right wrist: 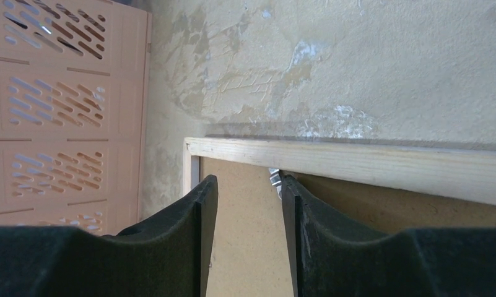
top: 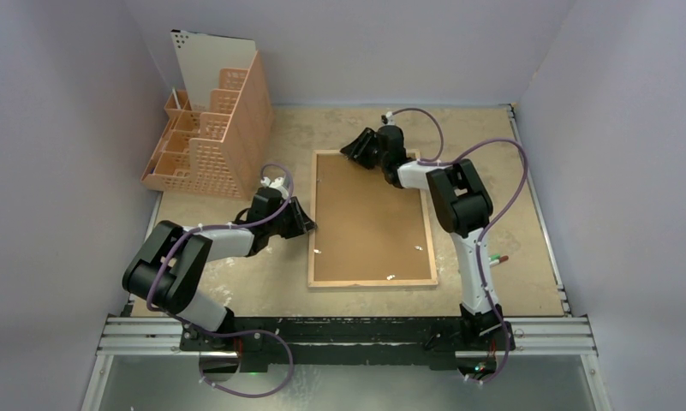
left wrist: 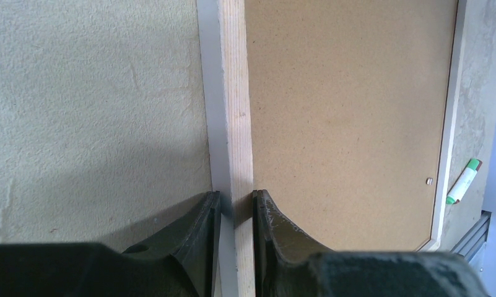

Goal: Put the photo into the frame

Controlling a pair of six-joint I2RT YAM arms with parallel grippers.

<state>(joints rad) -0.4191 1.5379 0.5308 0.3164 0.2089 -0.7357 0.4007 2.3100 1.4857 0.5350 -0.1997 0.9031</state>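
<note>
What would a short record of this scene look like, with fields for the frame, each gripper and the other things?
frame: flat on table, back up, brown backing board inside
left gripper: closed on frame's left wood rail
right gripper: open, at far rail near a corner
rack: far left, white sheet standing in it
markers: right of frame

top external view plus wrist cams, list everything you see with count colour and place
table: 1, beige, scuffed, under everything
frame: 1, light wood rim, flat at table centre, back up
backing board: 1, brown, inside the frame
organiser: 1, peach, far left corner
white sheet: 1, standing in the organiser
markers: 2, white, one with green cap and one with red, right of the frame
left end effector: 1, black, clamped on the frame's left rim
right end effector: 1, black, open at the far rim
</note>
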